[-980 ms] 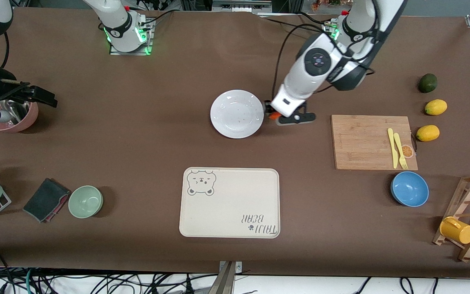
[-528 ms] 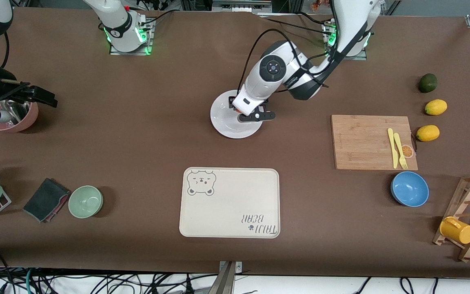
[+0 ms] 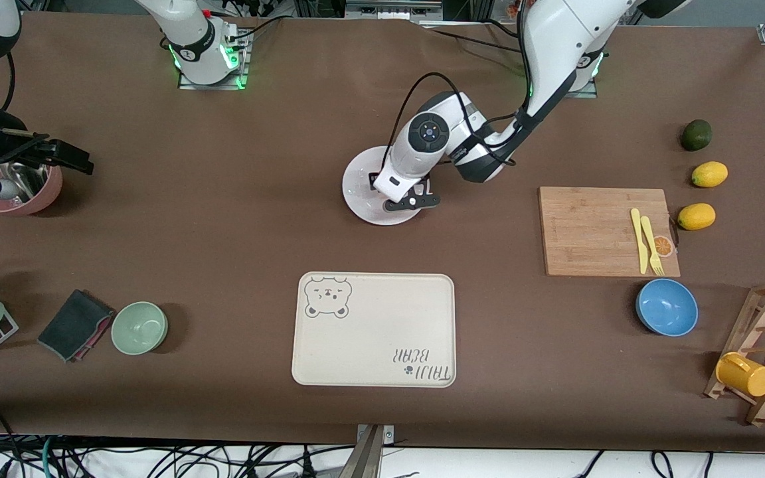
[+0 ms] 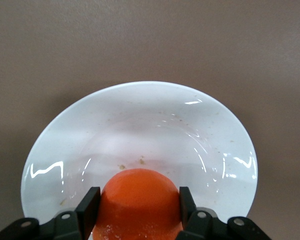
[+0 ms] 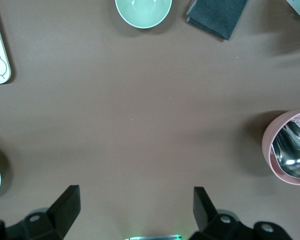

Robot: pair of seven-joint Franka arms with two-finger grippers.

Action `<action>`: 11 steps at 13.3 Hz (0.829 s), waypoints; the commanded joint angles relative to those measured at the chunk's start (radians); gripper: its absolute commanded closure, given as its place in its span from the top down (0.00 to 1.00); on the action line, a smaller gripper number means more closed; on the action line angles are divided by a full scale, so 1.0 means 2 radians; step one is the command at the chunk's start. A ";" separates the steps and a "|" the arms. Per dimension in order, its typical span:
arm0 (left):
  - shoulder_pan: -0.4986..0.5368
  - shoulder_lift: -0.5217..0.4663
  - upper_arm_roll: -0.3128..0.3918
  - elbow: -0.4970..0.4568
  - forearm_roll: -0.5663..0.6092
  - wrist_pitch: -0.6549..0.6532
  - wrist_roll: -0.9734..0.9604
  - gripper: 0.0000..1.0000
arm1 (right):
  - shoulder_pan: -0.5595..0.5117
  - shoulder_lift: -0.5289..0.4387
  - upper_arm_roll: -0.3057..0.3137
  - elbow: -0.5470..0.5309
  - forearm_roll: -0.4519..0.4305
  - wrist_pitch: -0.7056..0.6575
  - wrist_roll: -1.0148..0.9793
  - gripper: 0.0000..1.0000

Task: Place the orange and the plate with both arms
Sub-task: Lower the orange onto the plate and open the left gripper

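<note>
Orange (image 4: 139, 202), small and bright orange-red, sits clamped between the two black fingers (image 4: 88, 206) of the left gripper (image 3: 404, 194), which press against its two sides with no gap showing. In the left wrist view the fruit is held just over the plate (image 4: 75, 137), a round glossy white dish with a wide rim and a few faint specks; whether the fruit touches the plate's surface cannot be told. In the front view the left arm reaches from its base toward the middle of the table, its hand covering the part of the plate (image 3: 359, 182) toward the left arm's end. The plate lies on the brown table (image 3: 223, 226), farther from the front camera than the cream bear-print tray (image 3: 372, 332). The right gripper (image 5: 135, 207) waits above bare table with its fingers spread wide apart and nothing between them. The right wrist view also shows a pink cup (image 5: 285, 150) holding metal utensils, a pale green bowl (image 5: 142, 11) and a dark folded cloth (image 5: 217, 15).
</note>
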 commanded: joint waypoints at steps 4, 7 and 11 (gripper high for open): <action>-0.008 0.008 0.006 0.016 0.020 -0.001 -0.022 1.00 | -0.002 -0.002 0.002 0.002 0.007 -0.005 0.005 1.00; 0.031 -0.018 0.006 0.017 0.020 -0.008 -0.017 1.00 | -0.002 -0.002 0.002 0.002 0.007 -0.005 0.005 1.00; 0.146 -0.101 0.003 0.017 0.019 -0.065 0.102 1.00 | -0.002 -0.001 0.002 0.002 0.007 -0.005 0.005 1.00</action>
